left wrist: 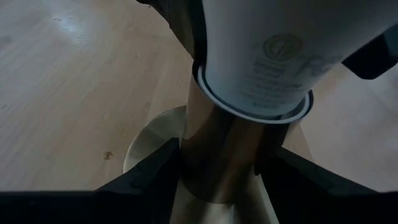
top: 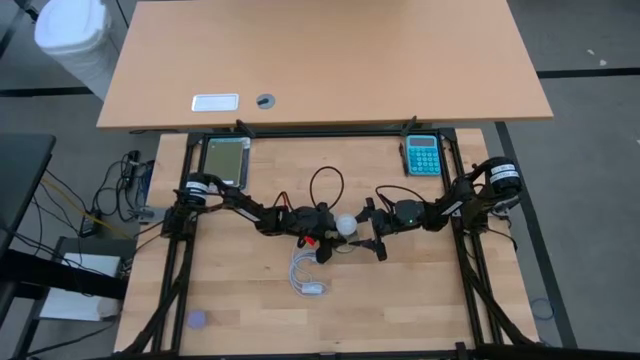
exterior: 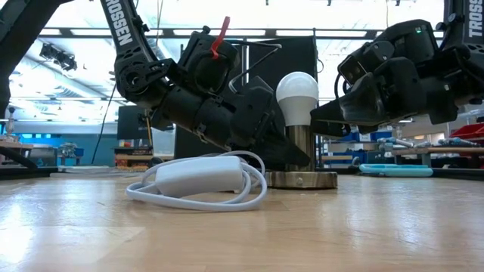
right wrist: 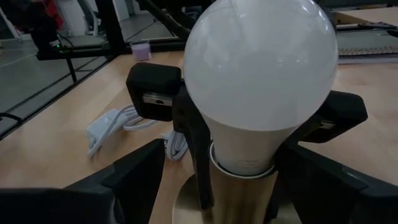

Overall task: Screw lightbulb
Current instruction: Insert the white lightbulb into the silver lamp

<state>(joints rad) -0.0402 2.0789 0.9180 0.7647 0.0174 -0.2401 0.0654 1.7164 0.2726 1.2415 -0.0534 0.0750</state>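
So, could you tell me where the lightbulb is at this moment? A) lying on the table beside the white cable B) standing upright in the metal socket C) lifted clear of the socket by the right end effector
B: the lightbulb stands upright in the metal socket, above its round base.

"TROSSEN" is printed in white capitals down the dark arm link point(exterior: 121, 26) at upper left in the low view. Grey markings on the lightbulb point(left wrist: 273, 56) neck cannot be read.
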